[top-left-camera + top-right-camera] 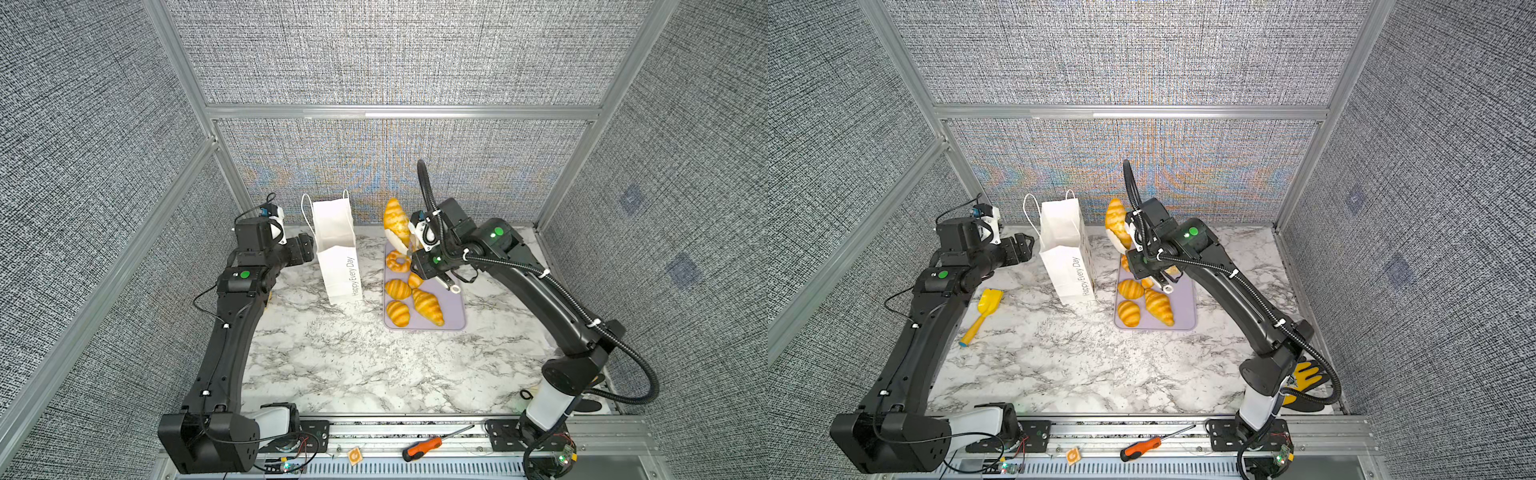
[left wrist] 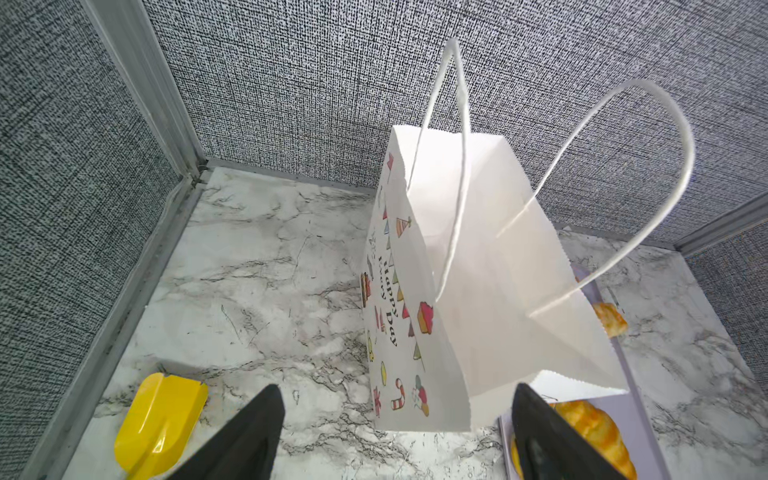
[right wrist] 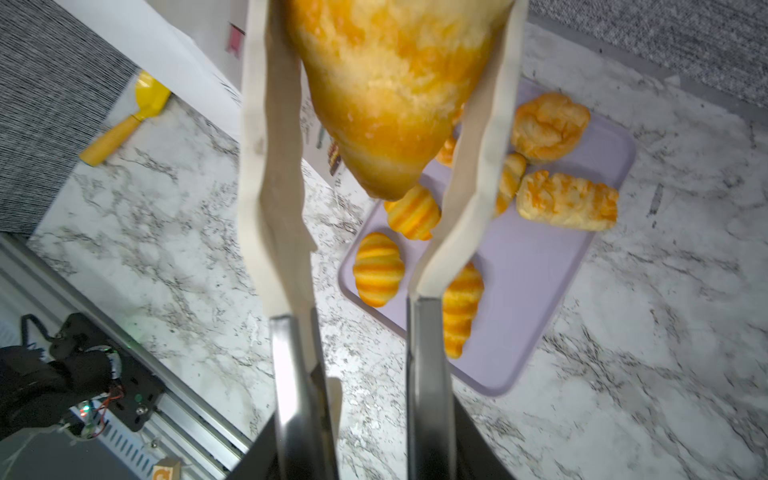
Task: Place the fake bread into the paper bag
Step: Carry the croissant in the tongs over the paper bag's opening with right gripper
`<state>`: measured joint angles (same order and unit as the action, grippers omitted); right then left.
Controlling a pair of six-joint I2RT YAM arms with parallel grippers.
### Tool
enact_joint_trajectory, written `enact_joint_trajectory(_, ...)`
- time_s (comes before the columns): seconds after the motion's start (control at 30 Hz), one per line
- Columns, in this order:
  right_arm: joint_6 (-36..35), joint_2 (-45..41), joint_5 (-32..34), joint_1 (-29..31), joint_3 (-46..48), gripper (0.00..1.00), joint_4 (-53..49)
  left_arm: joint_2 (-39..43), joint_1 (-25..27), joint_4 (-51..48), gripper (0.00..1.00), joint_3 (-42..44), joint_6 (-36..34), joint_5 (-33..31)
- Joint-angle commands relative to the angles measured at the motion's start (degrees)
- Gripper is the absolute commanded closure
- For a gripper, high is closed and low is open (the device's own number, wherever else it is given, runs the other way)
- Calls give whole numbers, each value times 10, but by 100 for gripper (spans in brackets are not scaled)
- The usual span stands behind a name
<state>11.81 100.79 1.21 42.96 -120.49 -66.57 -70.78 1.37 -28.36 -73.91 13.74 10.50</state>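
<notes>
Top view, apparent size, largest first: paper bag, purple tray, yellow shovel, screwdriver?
1. purple tray, though partly covered
2. paper bag, a close second; it stands upright with its top nearer the camera, so this is unsure
3. yellow shovel and screwdriver: alike, not ranked; the screwdriver is longer, the shovel broader

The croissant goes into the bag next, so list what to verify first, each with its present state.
1. Croissant clamped between the tips of the tongs: ok.
2. Right gripper shut on the tongs' handles: ok.
3. Paper bag upright, mouth open: ok.
4. Croissant above the bag mouth: not ok; it hangs beside the bag, over the tray.
5. Left gripper steadying the bag: not ok; open, gripping nothing.
6. Cord handles clear of the drop path: cannot tell.
</notes>
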Motion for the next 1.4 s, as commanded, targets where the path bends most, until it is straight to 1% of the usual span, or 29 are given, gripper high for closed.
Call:
enact_joint_trajectory(0.0,11,12,-8,20,-32,58,41,8,-7,28,11,8,18,14)
enact_joint_trajectory(0.17,1,34,-17,62,-63,58,68,30,-16,46,7,60,55,-6)
enact_joint_trajectory(0.27,-1,47,-18,82,-80,58,83,39,-19,46,6,79,59,-22)
enact_joint_trajectory(0.43,5,81,-34,95,-116,58,101,50,-19,51,2,110,62,-29)
enact_joint_trajectory(0.67,22,146,-51,96,-173,58,124,65,-19,71,1,146,45,-7)
enact_joint_trajectory(0.8,30,176,-44,93,-204,58,124,71,-19,72,1,151,42,-3)
enact_joint_trajectory(1.03,39,199,-34,88,-205,58,147,74,-19,77,1,151,34,13)
enact_joint_trajectory(1.37,48,231,-20,77,-229,58,135,79,-19,76,1,152,31,26)
